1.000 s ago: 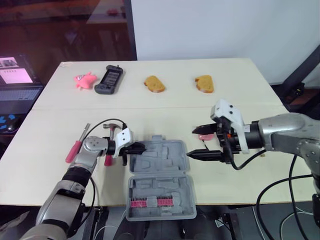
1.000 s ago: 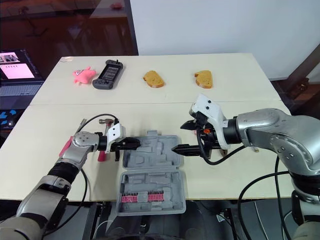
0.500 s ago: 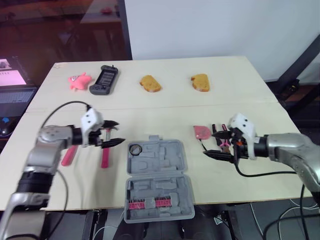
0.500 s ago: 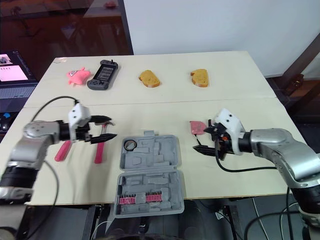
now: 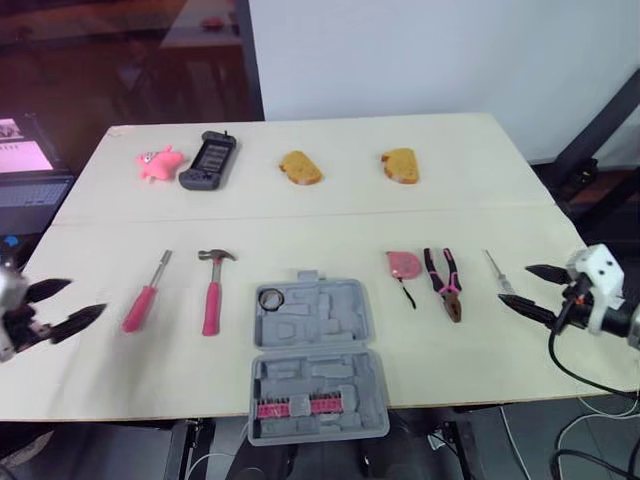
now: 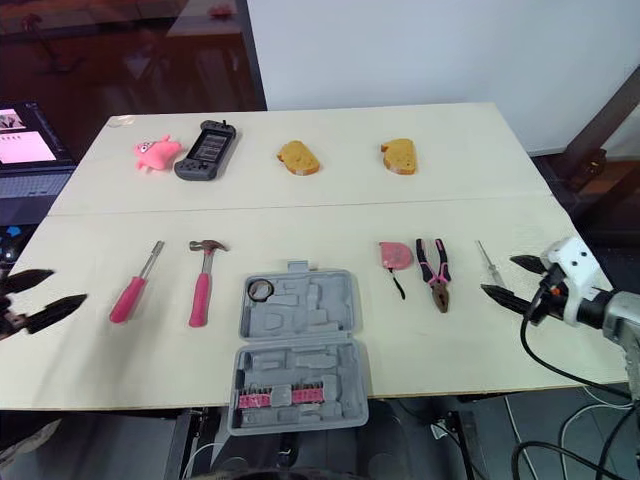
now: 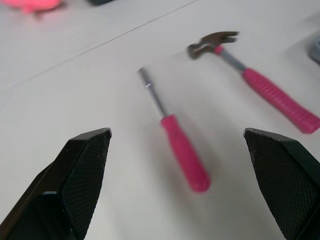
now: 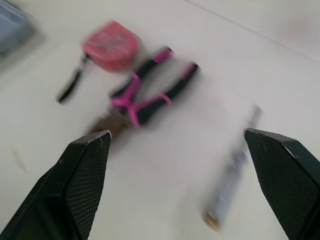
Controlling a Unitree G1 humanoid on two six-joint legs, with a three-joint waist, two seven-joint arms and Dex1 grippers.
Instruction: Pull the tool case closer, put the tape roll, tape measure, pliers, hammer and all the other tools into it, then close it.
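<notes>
The grey tool case (image 5: 312, 352) lies open near the table's front edge, with the black tape roll (image 5: 270, 298) in its far left corner. Left of it lie the pink-handled hammer (image 5: 211, 291) and the pink screwdriver (image 5: 145, 295). Right of it lie the pink tape measure (image 5: 402, 264), the pliers (image 5: 445, 283) and a thin clear screwdriver (image 5: 497, 272). My left gripper (image 5: 86, 296) stands open at the table's left edge, well short of the screwdriver (image 7: 180, 147). My right gripper (image 5: 514, 284) stands open at the right edge, beside the thin screwdriver (image 8: 232, 175) and apart from the pliers (image 8: 145, 100).
Along the far side of the table lie a pink toy (image 5: 156, 161), a dark handheld device (image 5: 208, 160) and two bread pieces (image 5: 302, 167) (image 5: 400, 165). A laptop (image 5: 25, 165) stands off the table's left side. A pink bit strip (image 5: 300, 408) sits in the case's near half.
The left gripper opened at the case, leaving the tape roll inside. Both arms then drew back outward to the table's left and right edges. The view has also shifted slightly.
</notes>
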